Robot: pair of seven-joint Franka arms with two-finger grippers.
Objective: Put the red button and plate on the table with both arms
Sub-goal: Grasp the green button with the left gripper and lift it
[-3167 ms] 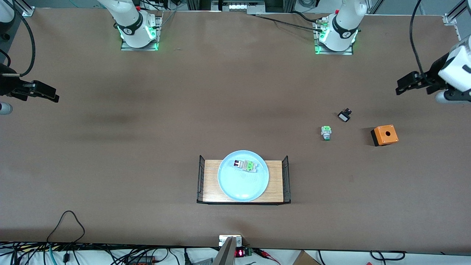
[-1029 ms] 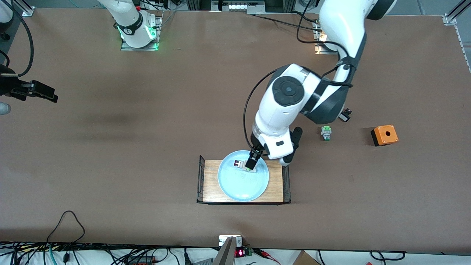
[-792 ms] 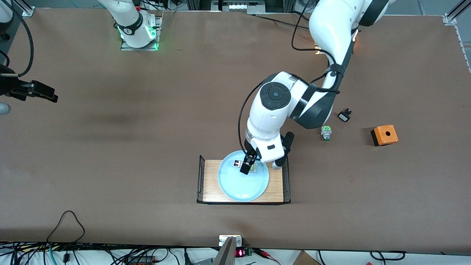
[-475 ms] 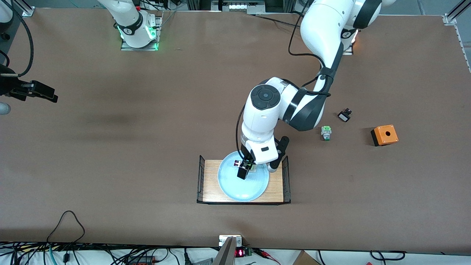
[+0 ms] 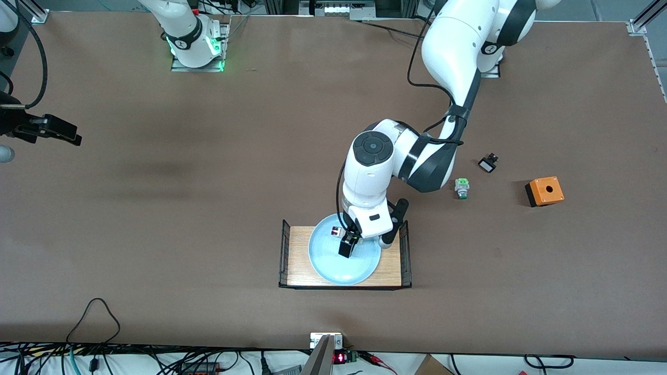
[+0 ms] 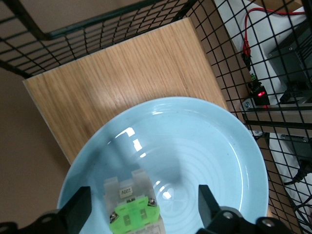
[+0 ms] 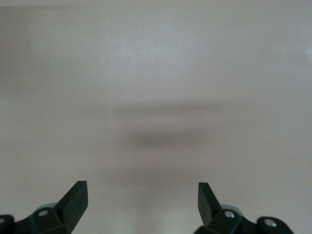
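We find the red button (image 5: 338, 231) lying in the plate (image 5: 328, 265), low centre of the front view, on the wooden tray (image 5: 298, 255). The left gripper (image 5: 348, 244) straddles it, fingers (image 6: 80, 207) spread, not touching. The right gripper (image 5: 62, 131) waits open over the table (image 5: 208, 182), upper left.

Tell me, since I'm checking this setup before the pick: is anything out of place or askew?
Nothing looks damaged or spilled. The tiny red-capped push-button switch lies on its side in the pale-blue round plate, which sits on the small light-wood tray. The left gripper is open around it; the right arm waits.
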